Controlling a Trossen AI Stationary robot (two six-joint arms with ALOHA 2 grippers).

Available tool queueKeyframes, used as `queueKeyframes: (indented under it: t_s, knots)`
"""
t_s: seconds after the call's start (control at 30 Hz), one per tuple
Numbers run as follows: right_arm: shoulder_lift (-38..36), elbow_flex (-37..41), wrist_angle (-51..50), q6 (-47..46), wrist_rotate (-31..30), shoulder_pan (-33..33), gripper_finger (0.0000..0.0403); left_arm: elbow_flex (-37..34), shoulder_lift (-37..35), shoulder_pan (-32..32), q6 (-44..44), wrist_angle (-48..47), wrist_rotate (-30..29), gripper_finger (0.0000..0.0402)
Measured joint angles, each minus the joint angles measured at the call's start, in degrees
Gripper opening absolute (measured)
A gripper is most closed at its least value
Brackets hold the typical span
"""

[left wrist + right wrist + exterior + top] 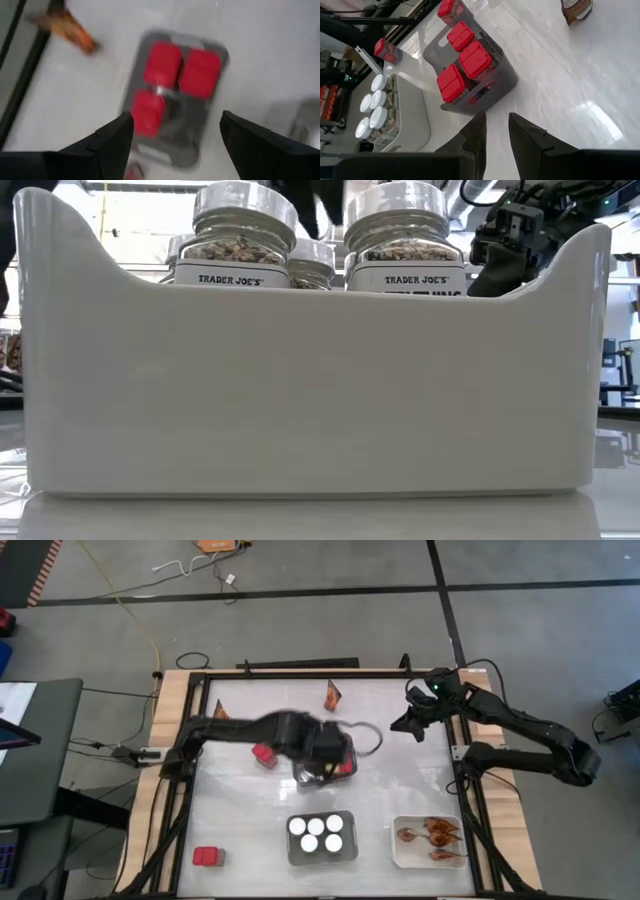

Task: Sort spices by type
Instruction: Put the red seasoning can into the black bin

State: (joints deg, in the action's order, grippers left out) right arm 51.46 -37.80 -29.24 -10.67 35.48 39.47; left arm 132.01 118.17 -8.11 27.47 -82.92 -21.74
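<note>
A grey tray [220,52] at mid-table holds three red boxes [162,62]. My left gripper [175,120] hovers open above it with nothing between its fingers, and in the high view it covers most of the tray [325,755]. One loose red box [265,755] lies on the table just left of the tray, and another [208,857] sits near the front left corner. Two orange-brown packets [333,695] [218,710] lie near the far edge. My right gripper [497,120] waits at the far right [410,722], its fingers a little apart and empty.
At the near edge, a grey tray [322,860] holds several white-lidded jars [322,833]. A white tray [400,855] to its right holds packets [432,833]. In the low view the jar tray's front wall [300,380] fills the picture. The table's dark frame [470,800] runs round its edges.
</note>
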Motion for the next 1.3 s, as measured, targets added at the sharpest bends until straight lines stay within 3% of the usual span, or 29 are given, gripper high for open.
queueKeyframes:
  t_s: [0.17,0.27,0.63,0.9,1.07,1.3]
  knots:
    - [0.00,0.00,1.58,1.48,-0.74,-0.01,0.0108,-0.38,-0.02,6.94,-10.40,11.16,6.68,0.0284]
    - [0.00,0.00,2.94,2.05,-2.77,0.01,0.0108,-4.04,-0.07,10.98,-14.09,18.61,11.10,0.0284]
    - [0.00,0.00,10.84,2.09,-3.06,0.01,0.0108,-12.44,-2.13,20.64,-16.95,25.82,9.82,0.0284]
    - [0.00,0.00,11.43,2.08,-3.07,-0.01,0.0108,-27.40,-8.55,22.97,-17.19,37.42,10.03,0.0284]
    - [0.02,0.00,11.18,-0.11,-5.06,0.39,0.0108,-38.42,-15.97,24.75,-16.63,44.56,11.57,0.0284]
    - [0.00,0.00,11.06,-0.45,-5.20,0.79,0.0108,-51.03,-28.11,26.23,-16.01,46.95,12.31,0.0284]
